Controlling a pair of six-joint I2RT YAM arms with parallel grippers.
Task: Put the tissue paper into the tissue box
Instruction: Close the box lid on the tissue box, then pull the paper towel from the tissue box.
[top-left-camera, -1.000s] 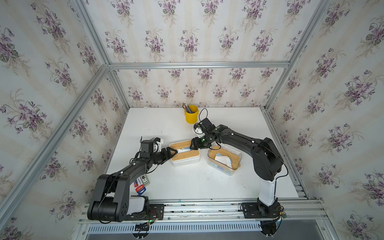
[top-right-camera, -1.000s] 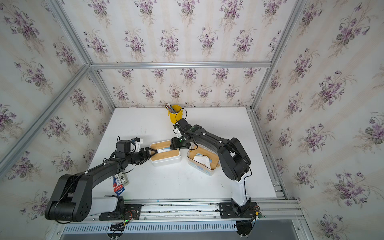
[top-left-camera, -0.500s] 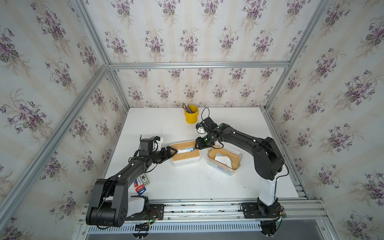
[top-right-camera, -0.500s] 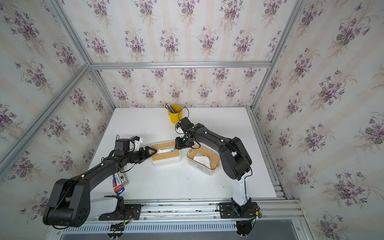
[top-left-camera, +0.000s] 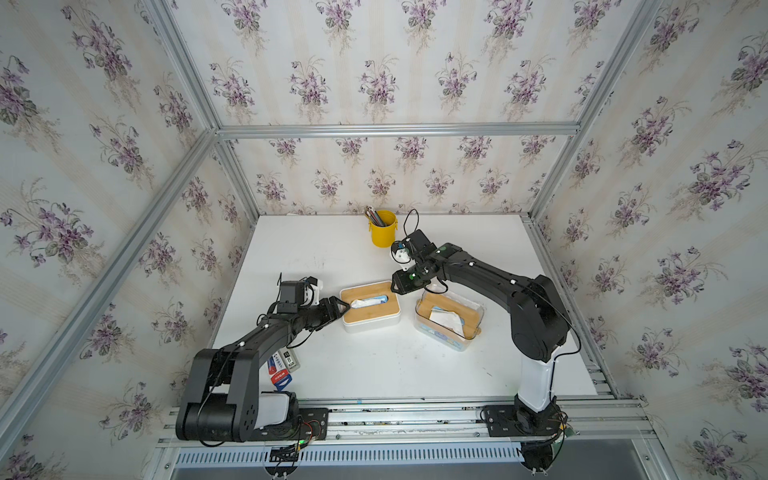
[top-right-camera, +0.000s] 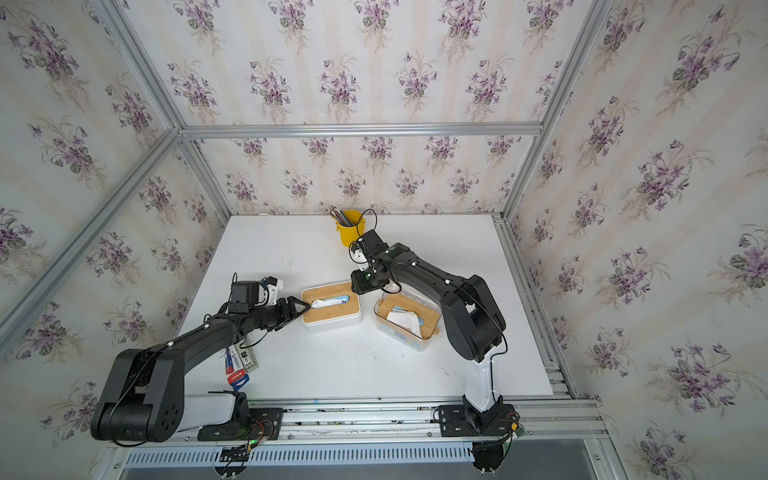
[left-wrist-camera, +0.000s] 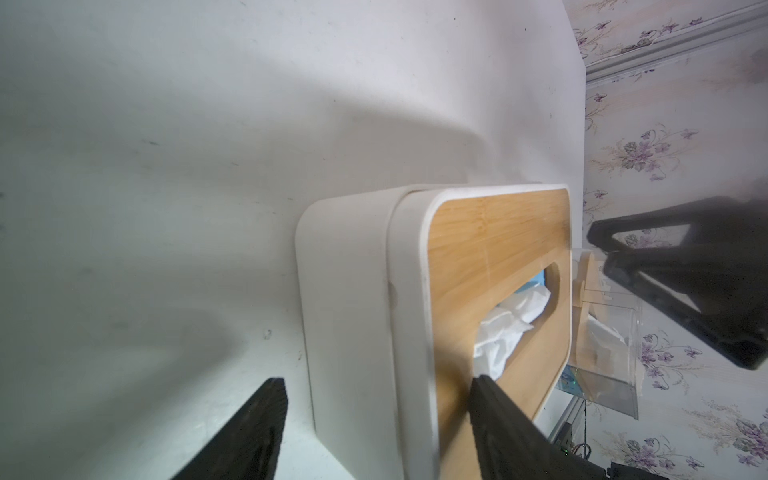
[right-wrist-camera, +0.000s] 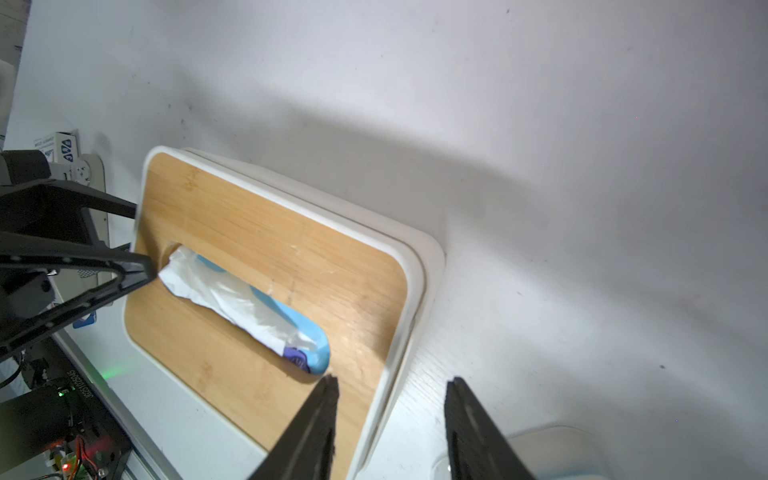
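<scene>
The tissue box (top-left-camera: 371, 320) (top-right-camera: 332, 322) is white with a bamboo lid and stands mid-table. Tissue paper (top-left-camera: 369, 300) (top-right-camera: 330, 301) (right-wrist-camera: 237, 299), white inside a blue wrap, lies in the lid's slot, and a crumpled white end pokes out toward the left arm (left-wrist-camera: 511, 328). My left gripper (top-left-camera: 338, 308) (left-wrist-camera: 380, 395) is open at the box's left end, one finger over the lid and one outside the wall. My right gripper (top-left-camera: 400, 286) (right-wrist-camera: 392, 380) is open at the far right corner, astride the rim.
A clear box (top-left-camera: 440, 338) (top-right-camera: 401, 338) with a bamboo lid and tissue stands just right of the white one, under the right arm. A yellow pencil cup (top-left-camera: 383, 232) (top-right-camera: 348, 237) stands at the back. Small packets (top-left-camera: 282, 365) lie beside the left arm.
My right gripper has drawn back from over the slot to the box's right corner and its jaws have narrowed. The left gripper has stayed at the left end.
</scene>
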